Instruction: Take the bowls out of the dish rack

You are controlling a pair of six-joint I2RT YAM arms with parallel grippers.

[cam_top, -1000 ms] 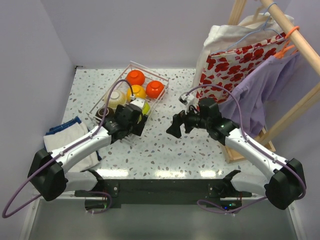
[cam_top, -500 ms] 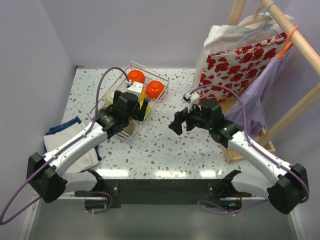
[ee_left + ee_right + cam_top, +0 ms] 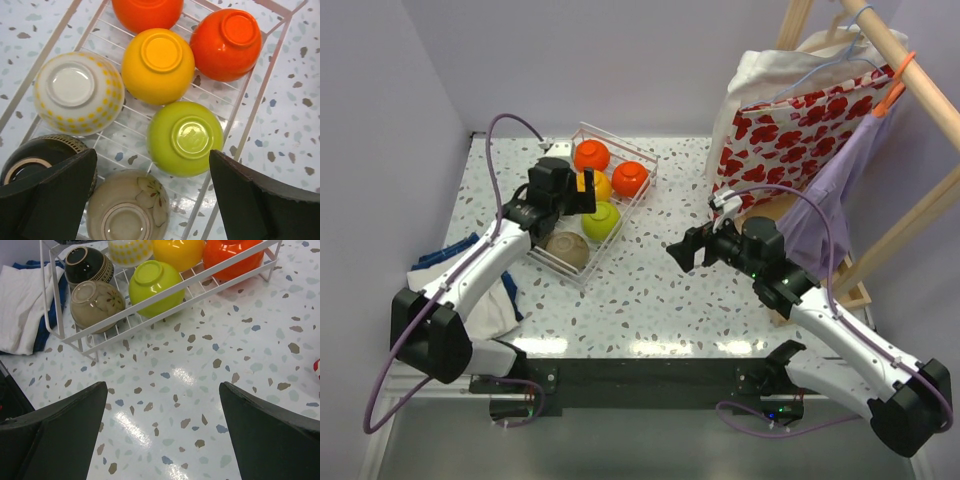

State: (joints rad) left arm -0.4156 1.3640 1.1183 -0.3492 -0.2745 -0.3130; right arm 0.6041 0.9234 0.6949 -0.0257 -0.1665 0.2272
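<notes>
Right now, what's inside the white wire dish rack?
Seven upside-down bowls: two orange-red, yellow-orange, lime green, cream, dark brown, tan. Their insides are hidden; the left gripper partly covers the dark brown one.

Overhead, two wrist views; common dish rack (image 3: 636,195).

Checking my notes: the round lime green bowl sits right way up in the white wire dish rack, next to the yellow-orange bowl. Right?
No: the round lime green bowl sits upside down, foot ring upward, in the white wire dish rack, next to the yellow-orange bowl. The left wrist view shows it.
</notes>
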